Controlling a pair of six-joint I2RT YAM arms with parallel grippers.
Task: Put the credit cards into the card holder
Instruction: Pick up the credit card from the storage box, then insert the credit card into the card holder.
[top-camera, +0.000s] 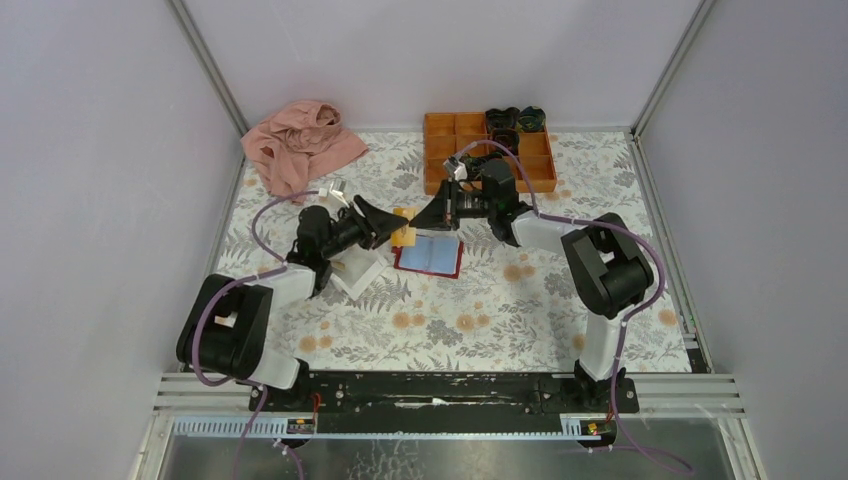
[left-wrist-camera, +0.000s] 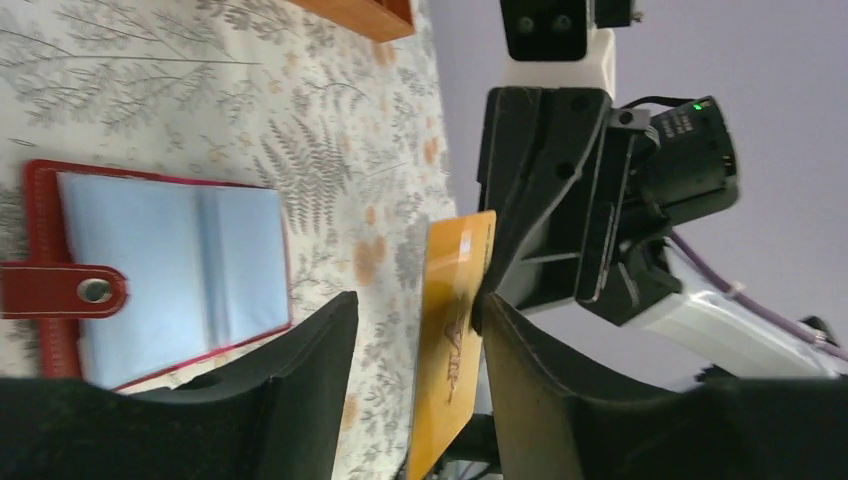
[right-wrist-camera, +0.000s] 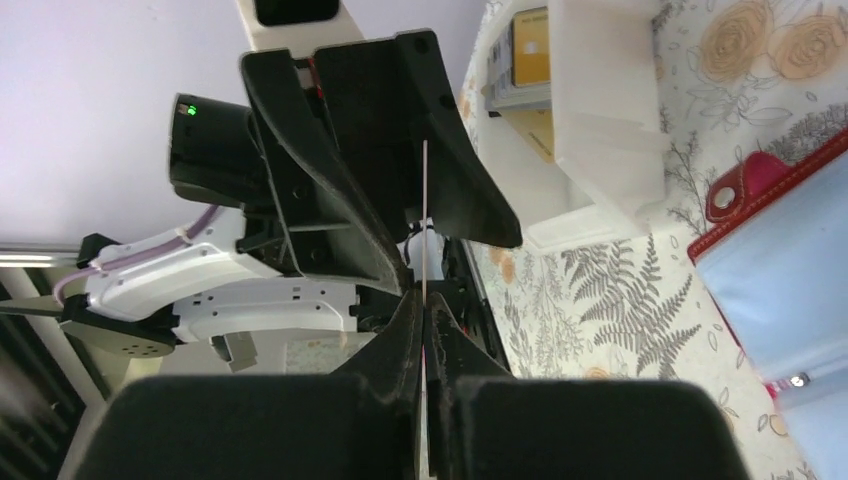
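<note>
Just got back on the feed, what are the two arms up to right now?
The right gripper is pinched shut on a golden card, held on edge between the two arms. The left gripper stands open around that same card. The card holder lies open on the table, blue inside up. More cards sit in the white tray.

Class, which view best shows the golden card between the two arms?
Left wrist: the credit card shows its broad golden face. Right wrist gives a thin edge-on line; top external a small orange patch.
</note>
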